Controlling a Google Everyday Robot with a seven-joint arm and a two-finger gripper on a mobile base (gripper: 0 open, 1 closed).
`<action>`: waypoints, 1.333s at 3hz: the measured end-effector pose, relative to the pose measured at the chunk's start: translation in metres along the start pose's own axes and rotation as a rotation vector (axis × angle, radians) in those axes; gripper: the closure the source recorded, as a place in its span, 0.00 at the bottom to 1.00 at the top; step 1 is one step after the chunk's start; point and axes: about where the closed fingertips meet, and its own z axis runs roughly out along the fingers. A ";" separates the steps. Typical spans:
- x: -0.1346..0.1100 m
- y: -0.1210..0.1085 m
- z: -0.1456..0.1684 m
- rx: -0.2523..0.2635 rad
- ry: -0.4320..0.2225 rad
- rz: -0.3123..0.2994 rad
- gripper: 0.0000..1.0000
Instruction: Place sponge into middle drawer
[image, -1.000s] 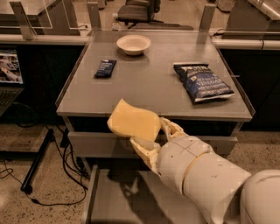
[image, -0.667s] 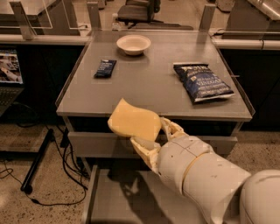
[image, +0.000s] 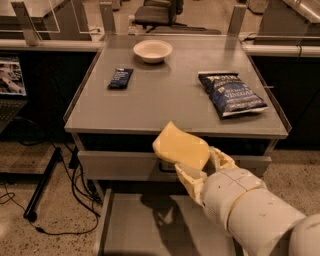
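The sponge (image: 181, 146) is a pale yellow pad with wavy edges, held up in front of the table's front edge. My gripper (image: 202, 167) comes in from the lower right and is shut on the sponge's lower right part, with cream fingers (image: 188, 178) below and beside it. The middle drawer (image: 131, 225) is pulled out below, its flat grey floor bare, with the sponge's and arm's shadow on it. The sponge hangs above the drawer's back middle part, well clear of the floor.
On the grey table (image: 165, 107) lie a white bowl (image: 153, 50), a small dark blue packet (image: 120, 78) and a dark blue chip bag (image: 231, 93). A closed drawer front (image: 120, 165) sits above the open one. Cables and a black stand leg (image: 42, 187) lie on the floor at left.
My gripper has carried the sponge a little to the right and slightly down, still in front of the table edge. Nothing on the table moved.
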 end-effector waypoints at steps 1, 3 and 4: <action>0.034 -0.014 -0.010 0.020 0.053 0.079 1.00; 0.077 -0.017 0.001 0.008 0.067 0.108 1.00; 0.141 -0.020 0.016 -0.025 0.107 0.169 1.00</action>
